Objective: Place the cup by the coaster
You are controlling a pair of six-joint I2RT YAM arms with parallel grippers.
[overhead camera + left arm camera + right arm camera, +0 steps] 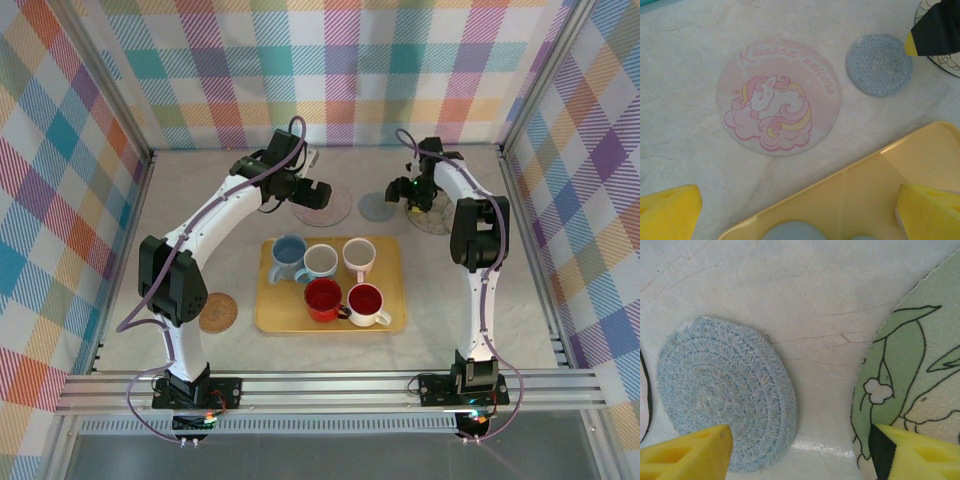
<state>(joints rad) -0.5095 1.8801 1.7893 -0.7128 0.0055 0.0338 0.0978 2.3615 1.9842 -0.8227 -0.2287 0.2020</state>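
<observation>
Several cups stand on the yellow tray (388,272), among them a blue cup (288,258), a red cup (323,297) and a white cup (358,256). My left gripper (308,193) hangs open behind the tray, above the pink unicorn coaster (778,97). In its view the yellow pads frame the tray's rim (850,172), and the blue cup (790,231) shows at the bottom edge. My right gripper (800,457) is open low over bare table, between the woven blue-grey coaster (725,390) and a green printed coaster (915,375). Neither gripper holds anything.
A cork coaster (218,312) lies left of the tray near the left arm. The pink coaster (322,205), blue-grey coaster (377,206) and green coaster (432,217) sit in a row behind the tray. Checked walls close in the back and both sides.
</observation>
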